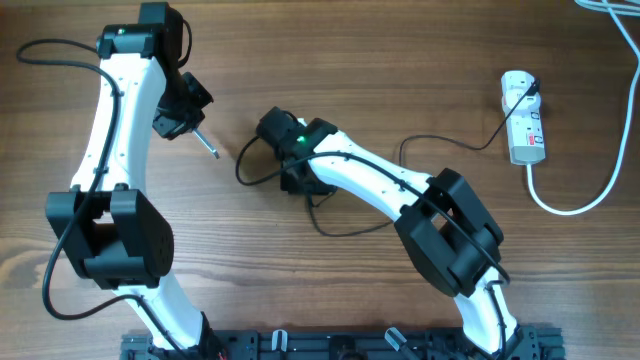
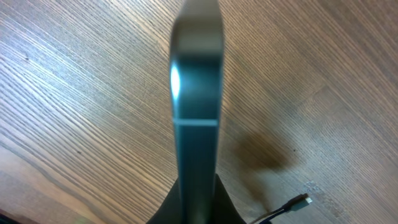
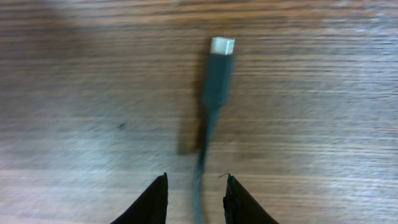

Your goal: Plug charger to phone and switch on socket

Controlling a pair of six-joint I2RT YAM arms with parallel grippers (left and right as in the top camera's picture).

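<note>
My left gripper (image 1: 188, 118) is shut on the phone (image 1: 207, 144) and holds it edge-on above the table. In the left wrist view the phone (image 2: 196, 93) rises as a dark teal slab from the fingers (image 2: 198, 214); its screen is not visible. The charger, a thin black cable (image 1: 445, 139), runs from the socket (image 1: 523, 120) to my right gripper (image 1: 268, 140). In the right wrist view the cable passes between the parted fingers (image 3: 196, 180) without touching them, its metallic plug tip (image 3: 222, 45) pointing ahead. The tip also shows in the left wrist view (image 2: 303, 200).
A thick white cord (image 1: 600, 190) loops from the socket along the right edge of the wooden table. A black plug (image 1: 527, 90) sits in the socket. The arms' bases stand at the front edge.
</note>
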